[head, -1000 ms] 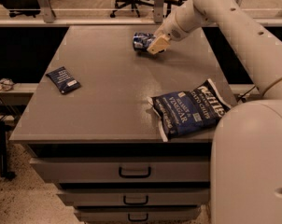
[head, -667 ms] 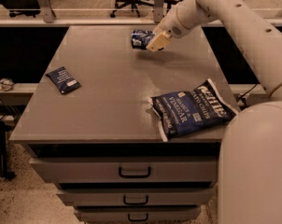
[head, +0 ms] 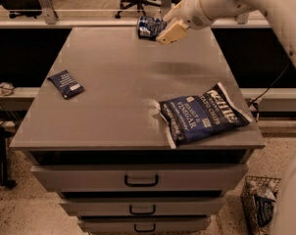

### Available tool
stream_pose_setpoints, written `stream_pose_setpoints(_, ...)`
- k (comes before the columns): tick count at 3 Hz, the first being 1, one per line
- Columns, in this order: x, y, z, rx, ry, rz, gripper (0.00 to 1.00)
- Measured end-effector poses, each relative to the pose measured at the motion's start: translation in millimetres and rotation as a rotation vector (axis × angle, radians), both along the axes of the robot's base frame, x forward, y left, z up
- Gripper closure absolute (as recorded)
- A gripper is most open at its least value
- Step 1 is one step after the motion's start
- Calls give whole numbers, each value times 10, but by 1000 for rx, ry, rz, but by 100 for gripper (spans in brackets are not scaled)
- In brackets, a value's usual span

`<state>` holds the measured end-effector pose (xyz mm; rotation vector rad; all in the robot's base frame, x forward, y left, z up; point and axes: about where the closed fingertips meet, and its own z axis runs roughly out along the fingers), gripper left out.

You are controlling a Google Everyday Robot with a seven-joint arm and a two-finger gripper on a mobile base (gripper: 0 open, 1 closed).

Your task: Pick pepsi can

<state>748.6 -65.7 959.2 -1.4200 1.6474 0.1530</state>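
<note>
Since a second ago the can (head: 149, 26) and the fingers (head: 170, 32) move together up and away from us, so that the can now shows against the far edge of the bench (head: 113, 111) instead of over its open top. We see one pale finger lying along the can's right side, and the can sits tight against it, on its side. We judge that the fingers are closed on the can and carrying it, with the arm (head: 221, 1) reaching in from the right behind them.

The other finger is hidden from us, so we cannot tell how much of the can it covers. That is our chief worry: the can looks to be held near one end, sticking out left of the fingers. A smooth round metal body held that way may twist or slide out if the arm swings quickly. If it drops here, it lands on the bench top, well in from the far rim, and may roll off the back of the bench, out of reach.

The bag (head: 202, 115) lies well nearer us than the fingers, and the packet (head: 65, 83) far to their left. Neither is in the way, so we fear no knock from them.
</note>
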Motion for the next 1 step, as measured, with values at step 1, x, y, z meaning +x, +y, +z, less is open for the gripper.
stream_pose_setpoints(1, -22, -10, 23, 4, -2, 1, 100)
